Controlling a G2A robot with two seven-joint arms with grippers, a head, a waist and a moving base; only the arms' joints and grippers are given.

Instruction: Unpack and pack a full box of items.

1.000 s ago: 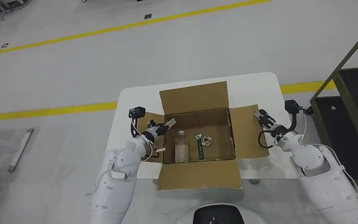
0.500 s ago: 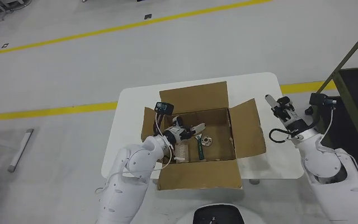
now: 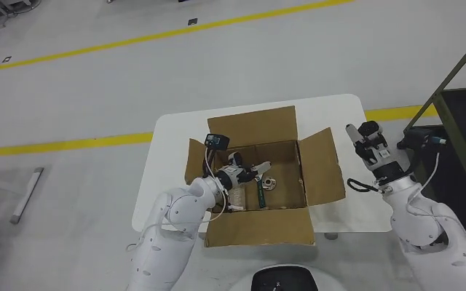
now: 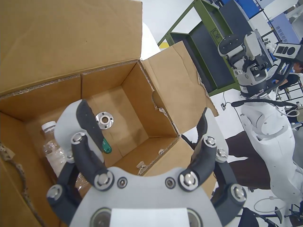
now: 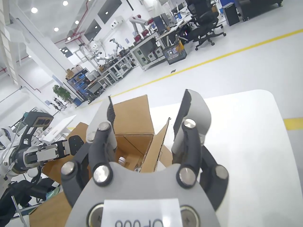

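A robotics lab (bright, hall-sized): bench-mounted robot arms (image 5: 136, 23), workbenches (image 5: 118, 65), yellow floor line (image 3: 145, 38).

An open brown cardboard box (image 3: 255, 125) stands on the table, its four flaps spread outward. On its floor, a clear plastic bottle with a white cap (image 4: 50, 148) lies on its side near one wall. A green-handled metal wrench (image 3: 260, 195) lies just beside it. A round silver metal flange with a centre hole (image 4: 104, 119) rests flat near the wrench's head.
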